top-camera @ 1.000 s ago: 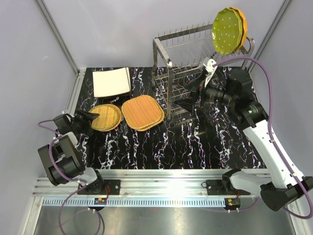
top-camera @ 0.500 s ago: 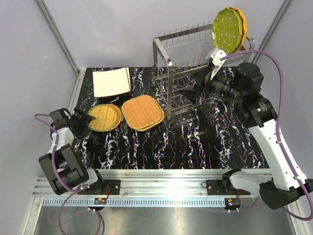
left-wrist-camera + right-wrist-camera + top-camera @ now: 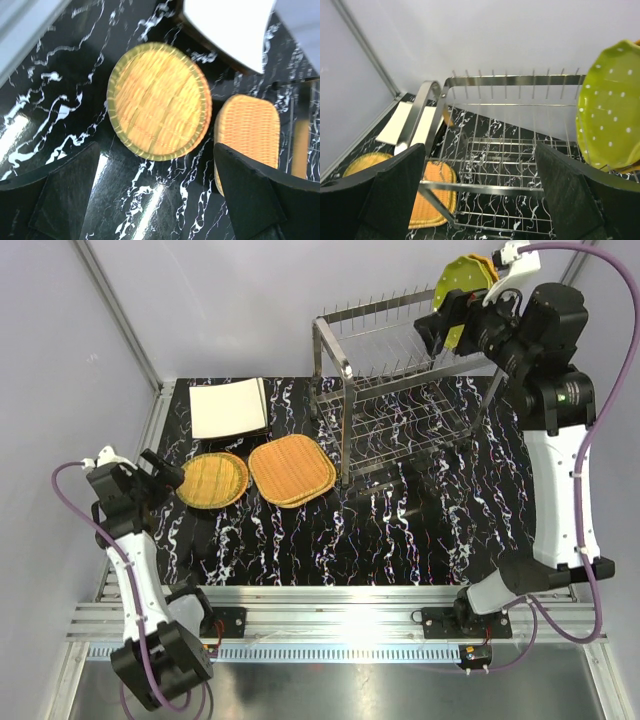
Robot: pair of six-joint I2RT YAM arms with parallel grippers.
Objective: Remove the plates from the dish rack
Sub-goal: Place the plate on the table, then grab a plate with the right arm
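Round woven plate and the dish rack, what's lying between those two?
The rounded-square woven plates, lying flat; the top view shows it best.

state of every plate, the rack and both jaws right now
dish rack, two plates standing in top tier
green dotted plate, upright
orange plate, upright behind it
round woven plate, flat on table
rounded-square woven plates, stacked flat
square cream plates, stacked flat
left jaws, open, empty
right jaws, open, empty
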